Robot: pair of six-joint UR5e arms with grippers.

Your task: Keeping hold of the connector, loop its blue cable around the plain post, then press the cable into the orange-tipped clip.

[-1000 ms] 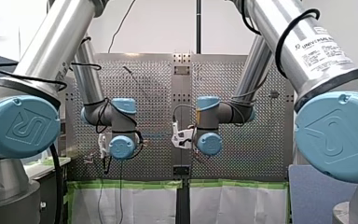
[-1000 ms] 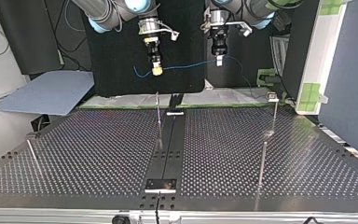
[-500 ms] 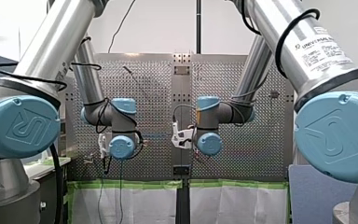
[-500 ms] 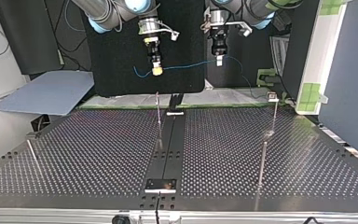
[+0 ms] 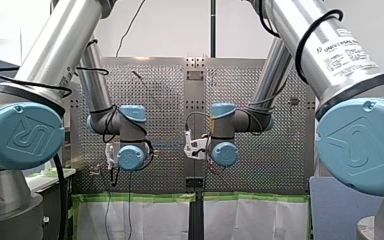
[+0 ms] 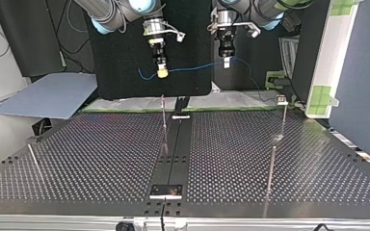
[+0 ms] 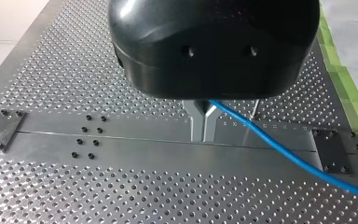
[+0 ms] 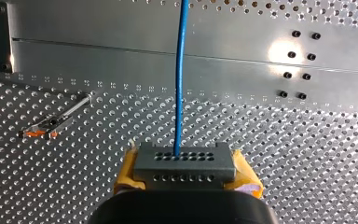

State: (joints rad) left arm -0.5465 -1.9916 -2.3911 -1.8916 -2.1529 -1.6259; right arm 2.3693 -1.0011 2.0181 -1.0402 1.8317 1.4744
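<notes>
While both claws hang high at the top view's upper middle, my right claw [image 6: 162, 72] clamps the grey connector [image 8: 185, 163] and my left claw [image 6: 226, 62] pinches the blue cable [image 6: 192, 68] strung between them. I'd drop low, keep light tension, swing wide round what looks like the plain post [image 6: 164, 120], then head for the orange-tipped clip [image 8: 51, 126].

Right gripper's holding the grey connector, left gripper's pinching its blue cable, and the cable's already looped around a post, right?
Not the loop. The top view shows the blue cable strung in the air from the right gripper to the left gripper, clear of the posts, around none. The right one holds the grey connector and the left one pinches the cable.
</notes>
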